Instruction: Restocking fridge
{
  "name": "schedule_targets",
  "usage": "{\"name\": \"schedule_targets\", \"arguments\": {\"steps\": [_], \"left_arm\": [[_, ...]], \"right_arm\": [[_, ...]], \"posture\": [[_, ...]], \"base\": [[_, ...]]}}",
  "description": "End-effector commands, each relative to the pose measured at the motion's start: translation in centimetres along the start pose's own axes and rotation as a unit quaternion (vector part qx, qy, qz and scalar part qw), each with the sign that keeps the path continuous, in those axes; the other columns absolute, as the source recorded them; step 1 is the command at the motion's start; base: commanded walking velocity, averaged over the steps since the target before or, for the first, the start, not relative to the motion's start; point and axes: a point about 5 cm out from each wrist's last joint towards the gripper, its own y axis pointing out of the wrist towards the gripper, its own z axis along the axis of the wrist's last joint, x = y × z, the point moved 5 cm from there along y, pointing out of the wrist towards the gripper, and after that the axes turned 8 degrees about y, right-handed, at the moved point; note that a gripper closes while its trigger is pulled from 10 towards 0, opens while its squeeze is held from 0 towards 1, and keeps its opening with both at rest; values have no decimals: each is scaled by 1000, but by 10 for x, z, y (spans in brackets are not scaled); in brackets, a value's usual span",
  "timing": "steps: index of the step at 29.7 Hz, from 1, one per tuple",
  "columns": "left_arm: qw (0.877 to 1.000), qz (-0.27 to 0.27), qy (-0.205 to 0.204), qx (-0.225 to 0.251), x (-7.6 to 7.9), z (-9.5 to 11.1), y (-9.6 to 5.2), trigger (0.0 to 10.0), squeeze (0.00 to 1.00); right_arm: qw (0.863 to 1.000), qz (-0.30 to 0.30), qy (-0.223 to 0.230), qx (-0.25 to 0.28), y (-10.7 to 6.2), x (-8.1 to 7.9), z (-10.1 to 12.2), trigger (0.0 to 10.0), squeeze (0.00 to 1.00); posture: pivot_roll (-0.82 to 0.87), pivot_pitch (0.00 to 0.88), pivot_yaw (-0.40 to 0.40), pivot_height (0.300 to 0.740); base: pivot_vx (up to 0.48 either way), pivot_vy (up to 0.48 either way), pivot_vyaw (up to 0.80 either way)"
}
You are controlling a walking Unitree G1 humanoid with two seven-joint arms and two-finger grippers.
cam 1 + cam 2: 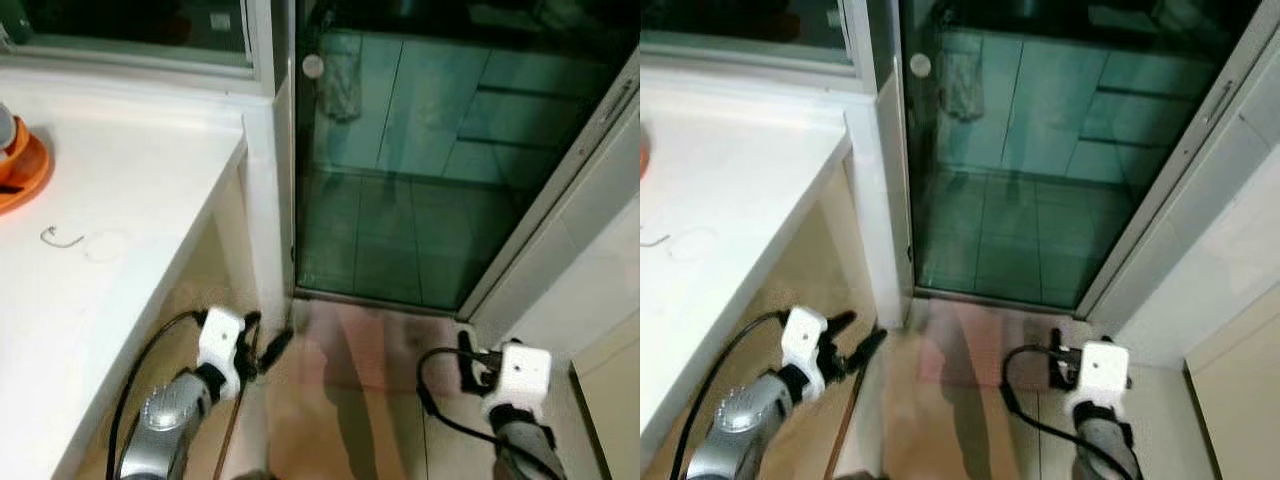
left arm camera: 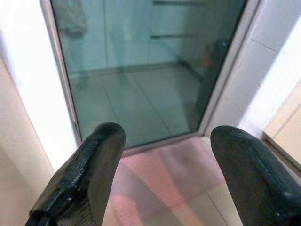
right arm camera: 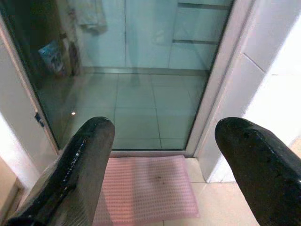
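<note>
I see no fridge or stock items here. I face a dark glass door point(image 1: 420, 170) with tiled floor behind it. My left gripper point(image 1: 265, 345) hangs low beside the counter's end, and the left wrist view shows it point(image 2: 167, 136) open with nothing between its fingers. My right gripper point(image 1: 468, 360) hangs low near the door's right jamb, and the right wrist view shows it point(image 3: 164, 129) open and empty too. Both point toward the door's threshold.
A white counter point(image 1: 110, 200) runs along my left, with an orange dish point(image 1: 18, 160) at its far left edge. A pink mat point(image 3: 146, 188) lies on the floor before the door. A white tiled wall point(image 1: 600, 240) closes the right side.
</note>
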Motion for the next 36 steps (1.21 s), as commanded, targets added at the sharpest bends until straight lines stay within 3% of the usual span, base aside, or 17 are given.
{"name": "schedule_targets", "arguments": {"steps": [1,3,13,29,36], "left_arm": [[1000,-7,-13,-5,5,-1,6,10000,0],[1000,-11,-5,1,9,6,14,10000,0],[998,-49,-7,27,33,26,40,10000,0],[999,-24,1,42,16,42,55,10000,0],[999,-26,6,48,19,44,59,10000,0]], "right_arm": [[1000,-3,3,11,2,-3,10,10000,0],[1000,0,7,14,6,-7,13,10000,0],[999,-24,-5,24,18,6,22,10000,0],[999,-29,-8,20,35,7,24,10000,0],[999,-28,-7,20,39,6,24,10000,0]], "posture": [[11,0,-11,740],[11,0,-3,740],[-4,0,4,740],[13,0,5,740],[9,0,-2,740]], "base": [[0,0,0],[0,0,0],[0,0,0],[-132,0,0],[-264,0,0]]}}
